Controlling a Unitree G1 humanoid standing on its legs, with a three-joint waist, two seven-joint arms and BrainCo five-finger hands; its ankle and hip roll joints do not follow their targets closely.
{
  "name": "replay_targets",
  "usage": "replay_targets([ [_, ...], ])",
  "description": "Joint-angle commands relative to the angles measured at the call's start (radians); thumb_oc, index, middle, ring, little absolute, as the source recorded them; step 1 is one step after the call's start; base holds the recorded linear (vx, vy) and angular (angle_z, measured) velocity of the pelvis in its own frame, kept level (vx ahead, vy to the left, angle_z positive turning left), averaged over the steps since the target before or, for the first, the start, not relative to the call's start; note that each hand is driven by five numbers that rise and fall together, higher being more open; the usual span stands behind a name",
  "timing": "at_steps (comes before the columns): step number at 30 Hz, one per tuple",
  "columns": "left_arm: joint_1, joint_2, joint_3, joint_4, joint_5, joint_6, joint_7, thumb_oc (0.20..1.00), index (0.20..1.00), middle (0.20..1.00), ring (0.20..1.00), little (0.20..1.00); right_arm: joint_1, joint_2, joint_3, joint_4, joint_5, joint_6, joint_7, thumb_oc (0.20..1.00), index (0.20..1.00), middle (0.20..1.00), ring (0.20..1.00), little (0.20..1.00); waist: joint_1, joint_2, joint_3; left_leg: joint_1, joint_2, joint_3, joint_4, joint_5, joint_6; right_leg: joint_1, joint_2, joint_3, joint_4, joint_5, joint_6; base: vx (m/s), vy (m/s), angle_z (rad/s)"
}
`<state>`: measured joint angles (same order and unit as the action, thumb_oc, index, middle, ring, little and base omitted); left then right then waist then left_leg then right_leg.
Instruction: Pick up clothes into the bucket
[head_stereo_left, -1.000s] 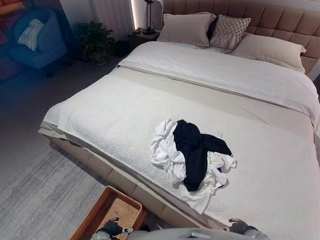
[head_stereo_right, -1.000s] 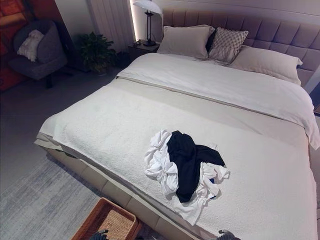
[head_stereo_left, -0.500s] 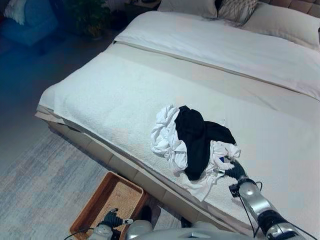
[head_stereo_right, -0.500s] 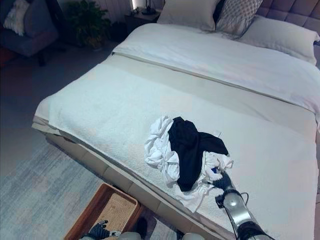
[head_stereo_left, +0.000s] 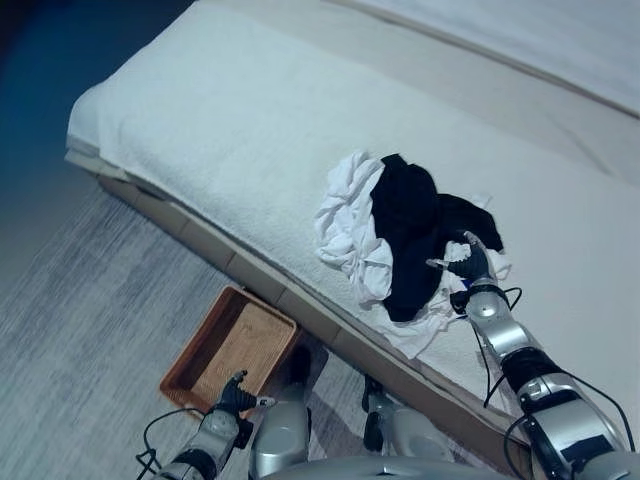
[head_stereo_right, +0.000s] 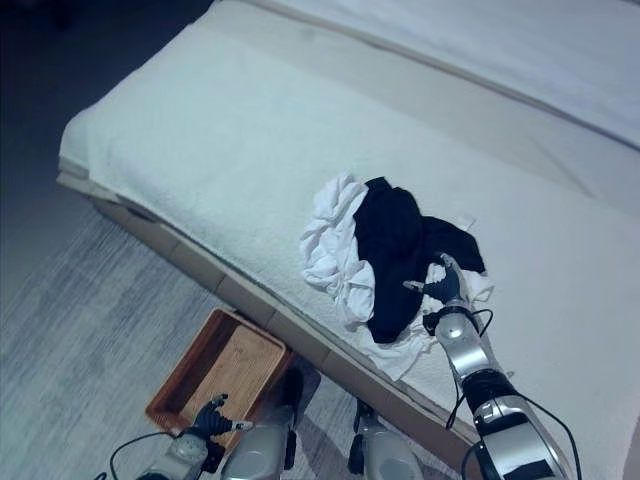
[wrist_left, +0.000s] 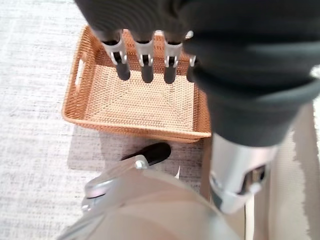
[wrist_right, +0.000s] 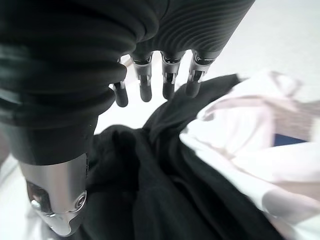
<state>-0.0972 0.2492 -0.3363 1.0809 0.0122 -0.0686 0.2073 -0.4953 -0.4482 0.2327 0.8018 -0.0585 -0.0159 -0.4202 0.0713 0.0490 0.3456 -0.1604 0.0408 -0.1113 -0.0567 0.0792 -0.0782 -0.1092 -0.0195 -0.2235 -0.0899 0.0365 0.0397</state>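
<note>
A heap of clothes lies near the bed's front edge: a black garment (head_stereo_left: 410, 225) draped over crumpled white ones (head_stereo_left: 350, 225). My right hand (head_stereo_left: 470, 262) rests at the heap's right side, open, its fingers (wrist_right: 168, 82) stretched out just over the black cloth (wrist_right: 165, 180), with white cloth (wrist_right: 240, 130) beside it. A brown woven basket (head_stereo_left: 176, 372) stands on the floor below the bed, holding nothing. My left hand (head_stereo_left: 232, 392) hangs low by the basket's near corner, open, its fingers (wrist_left: 145, 62) pointing over the basket's rim (wrist_left: 75, 80).
The bed's white textured blanket (head_stereo_left: 220, 110) spreads wide around the heap. Its beige padded base (head_stereo_left: 200, 245) runs between the heap and the basket. A grey rug (head_stereo_left: 80, 330) covers the floor left of the basket.
The camera has tilted down toward the bed's edge. My right arm has reached further onto the heap's right side. The left hand stays low by the basket.
</note>
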Motion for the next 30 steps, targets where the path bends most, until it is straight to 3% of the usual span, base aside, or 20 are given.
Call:
replay_targets([
  [1, -0.035, 0.012, -0.047, 0.04, -0.049, -0.007, 0.033, 1.0, 1.0, 1.0, 1.0, 1.0, -0.089, -0.031, 0.055, 0.039, -0.012, -0.014, -0.065, 1.0, 1.0, 1.0, 1.0, 1.0, 0.02, -0.058, 0.01, -0.028, -0.093, -0.017, -0.009, 0.016, 0.075, -0.038, -0.055, 0.106, 0.022, 0.07, 0.059, -0.02, 0.008, 0.18],
  [12, -0.071, 0.001, -0.094, 0.018, -0.106, -0.007, 0.065, 1.0, 1.0, 1.0, 1.0, 1.0, -0.36, -0.057, 0.13, 0.285, 0.048, -0.002, -0.106, 1.0, 1.0, 1.0, 1.0, 1.0, 0.059, -0.063, 0.081, -0.116, -0.094, -0.042, 0.002, 0.042, 0.071, -0.113, -0.052, 0.103, 0.014, 0.093, 0.056, -0.02, -0.001, 0.07],
  [18, -0.13, -0.002, -0.141, -0.046, -0.166, -0.025, 0.075, 1.0, 1.0, 1.0, 1.0, 1.0, -0.521, -0.095, 0.157, 0.437, 0.098, 0.005, -0.101, 1.0, 1.0, 1.0, 1.0, 1.0, 0.079, -0.05, 0.114, -0.164, -0.097, -0.067, -0.02, 0.07, 0.059, -0.158, -0.055, 0.086, 0.007, 0.107, 0.062, -0.02, -0.007, 0.14],
  [19, -0.138, -0.004, -0.146, -0.058, -0.172, -0.027, 0.076, 1.0, 1.0, 1.0, 1.0, 1.0, -0.531, -0.107, 0.158, 0.458, 0.1, 0.008, -0.095, 0.401, 0.401, 0.401, 0.401, 0.401, 0.081, -0.047, 0.116, -0.169, -0.098, -0.07, -0.021, 0.072, 0.059, -0.162, -0.056, 0.084, 0.007, 0.109, 0.062, -0.02, -0.009, 0.13],
  [21, -0.154, -0.005, -0.156, -0.071, -0.18, -0.028, 0.078, 1.0, 1.0, 1.0, 1.0, 1.0, -0.558, -0.117, 0.163, 0.483, 0.106, 0.014, -0.089, 0.2, 0.2, 0.2, 0.2, 0.2, 0.086, -0.043, 0.12, -0.179, -0.1, -0.078, -0.026, 0.078, 0.056, -0.171, -0.056, 0.08, 0.005, 0.112, 0.064, -0.01, -0.012, 0.08],
  [30, -0.175, -0.003, -0.137, -0.058, -0.178, -0.029, 0.084, 1.0, 1.0, 1.0, 1.0, 1.0, -0.545, -0.15, 0.157, 0.341, 0.124, -0.019, -0.111, 0.2, 0.2, 0.2, 0.2, 0.2, 0.057, -0.066, 0.116, -0.172, -0.101, -0.079, -0.031, 0.076, 0.049, -0.167, -0.058, 0.078, 0.003, 0.114, 0.07, 0.01, 0.01, 0.08],
])
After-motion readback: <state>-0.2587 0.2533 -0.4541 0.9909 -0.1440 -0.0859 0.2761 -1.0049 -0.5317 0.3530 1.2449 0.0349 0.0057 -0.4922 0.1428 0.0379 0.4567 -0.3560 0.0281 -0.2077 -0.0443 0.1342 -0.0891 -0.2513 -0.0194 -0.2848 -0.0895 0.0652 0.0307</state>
